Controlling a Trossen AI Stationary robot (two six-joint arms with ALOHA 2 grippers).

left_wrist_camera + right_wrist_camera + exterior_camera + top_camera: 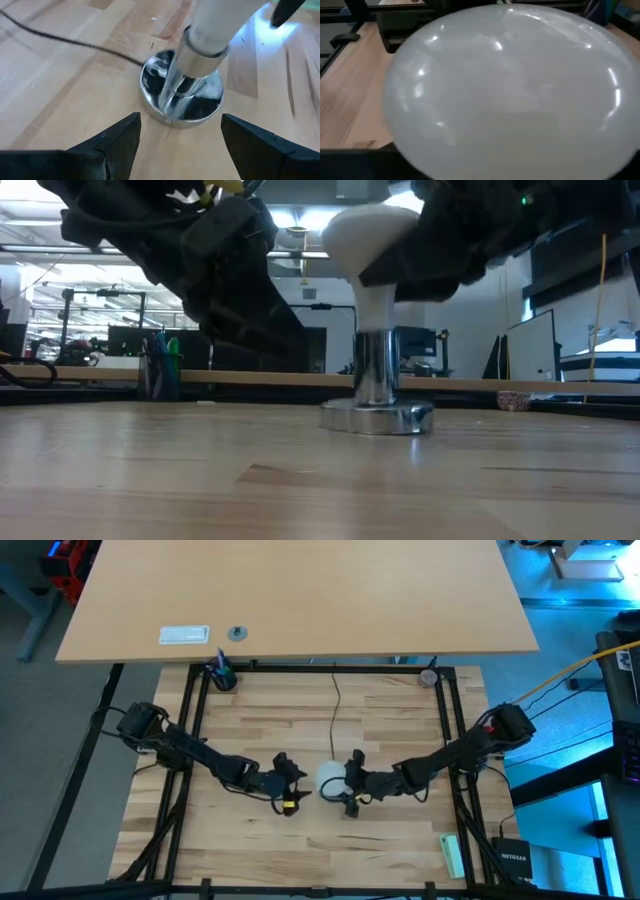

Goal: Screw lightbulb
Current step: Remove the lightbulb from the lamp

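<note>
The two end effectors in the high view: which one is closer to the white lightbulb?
The right end effector: it sits right at the lightbulb, which stands in the silver socket. The left end effector waits open, a clear gap away on the other side.

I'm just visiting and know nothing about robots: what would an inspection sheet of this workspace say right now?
Surface: pale wooden table, inside a black frame.
Job's things: white lightbulb upright in the silver socket.
Clutter: pen cup at a far corner; green item at the near right edge.
End effectors: left end effector open, short of the socket; right end effector at the bulb, grip unclear.
Cables: thin black cord running from the socket to the far edge.
Surroundings: second table beyond; office room behind.
</note>
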